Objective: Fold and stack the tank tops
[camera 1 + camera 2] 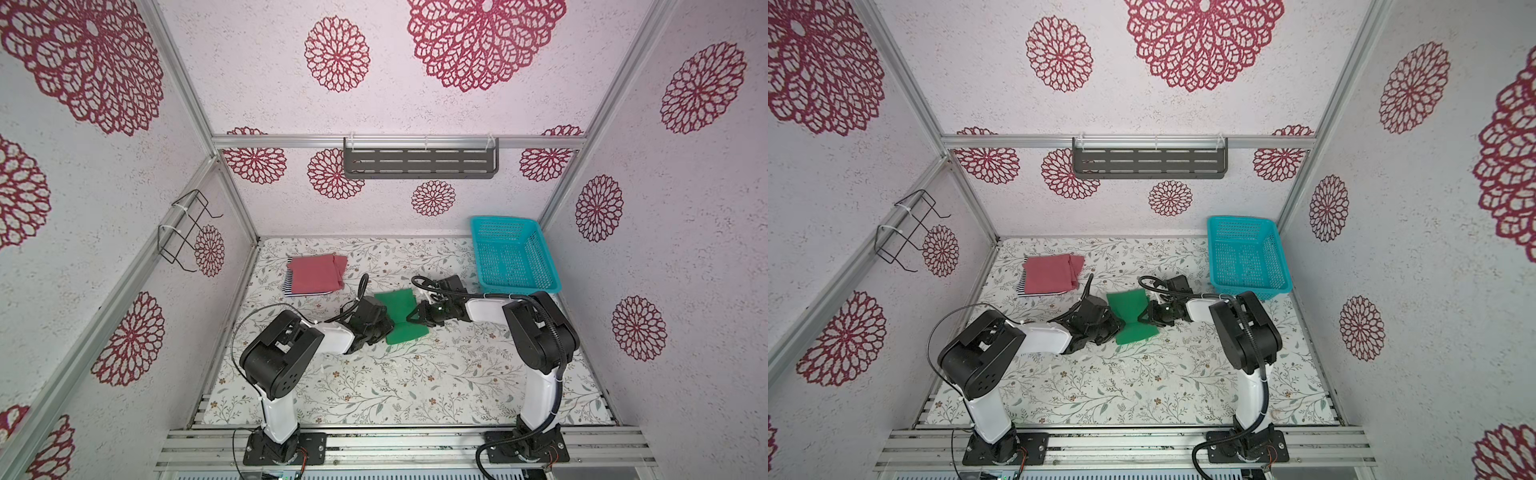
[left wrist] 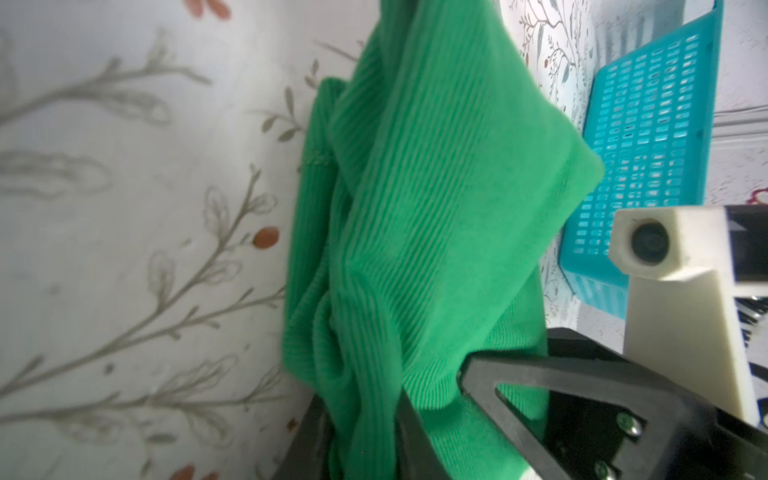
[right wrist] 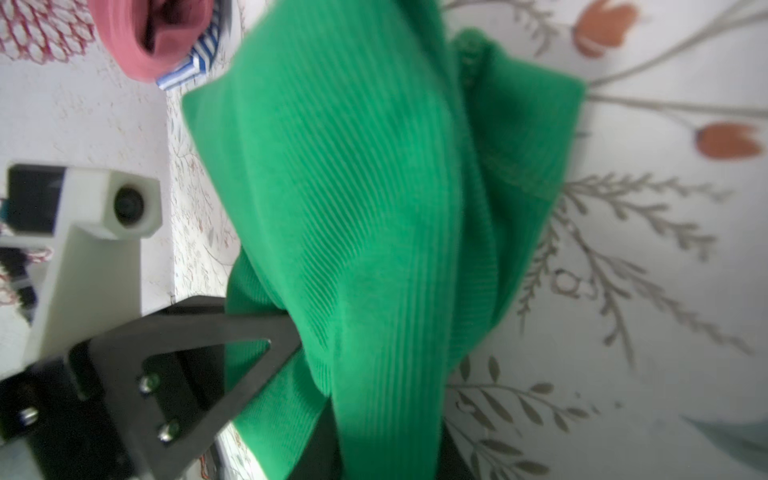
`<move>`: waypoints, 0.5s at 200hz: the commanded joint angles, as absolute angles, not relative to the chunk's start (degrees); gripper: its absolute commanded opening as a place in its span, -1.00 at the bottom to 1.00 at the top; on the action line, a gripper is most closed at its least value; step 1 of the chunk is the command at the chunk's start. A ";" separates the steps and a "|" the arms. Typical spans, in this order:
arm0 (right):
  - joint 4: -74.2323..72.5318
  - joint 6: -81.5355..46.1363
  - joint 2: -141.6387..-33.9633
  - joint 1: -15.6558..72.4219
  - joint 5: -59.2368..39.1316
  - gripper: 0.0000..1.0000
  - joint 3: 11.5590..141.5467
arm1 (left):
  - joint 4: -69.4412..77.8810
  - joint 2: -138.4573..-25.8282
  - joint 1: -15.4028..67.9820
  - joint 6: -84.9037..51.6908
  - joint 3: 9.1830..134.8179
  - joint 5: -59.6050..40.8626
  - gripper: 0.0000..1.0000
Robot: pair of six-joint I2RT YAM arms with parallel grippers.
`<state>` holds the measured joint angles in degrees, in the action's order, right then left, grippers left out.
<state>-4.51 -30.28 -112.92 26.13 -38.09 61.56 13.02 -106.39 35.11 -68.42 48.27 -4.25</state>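
Green ribbed cloth is what both grippers are closing on. The green tank top (image 1: 401, 318) lies mid-table (image 1: 415, 382) between the two arms, drawn in at its waist so that in both top views it reads as a bow-tie shape. Toward the back left, well apart from it, the red-pink top (image 1: 318, 274) sits folded on the striped top (image 1: 289, 287), whose striped edge peeks out along the left and near sides. At the back right stands the teal basket (image 1: 505, 219), with nothing visible inside.

We judge the task roughly two thirds done. Two tops are folded and stacked, and the green one looks folded small already. What is left, as we read it, is to carry it over and lay it on the pile. We cannot tell whether it needs another fold first.

Our left gripper (image 1: 388, 326) reaches in low from the left, forearm close to level, jaws closing on the cloth's left edge. The left wrist view shows the ribbing running down between the black fingers (image 2: 590, 374). Our right gripper (image 1: 412, 318) mirrors it from the right, jaws closing on the opposite edge. We cannot tell whether the cloth is clear of the table.
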 commanded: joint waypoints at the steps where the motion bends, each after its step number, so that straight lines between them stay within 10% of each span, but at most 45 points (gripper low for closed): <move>1: -11.30 -33.34 -115.36 27.07 -39.08 -0.96 61.95 | 2.81 -111.25 33.03 -62.59 51.29 -1.43 -0.73; 100: -26.57 -41.33 -122.55 28.62 -37.99 -1.00 74.21 | -13.26 -111.69 21.91 -38.26 69.87 -5.31 -1.00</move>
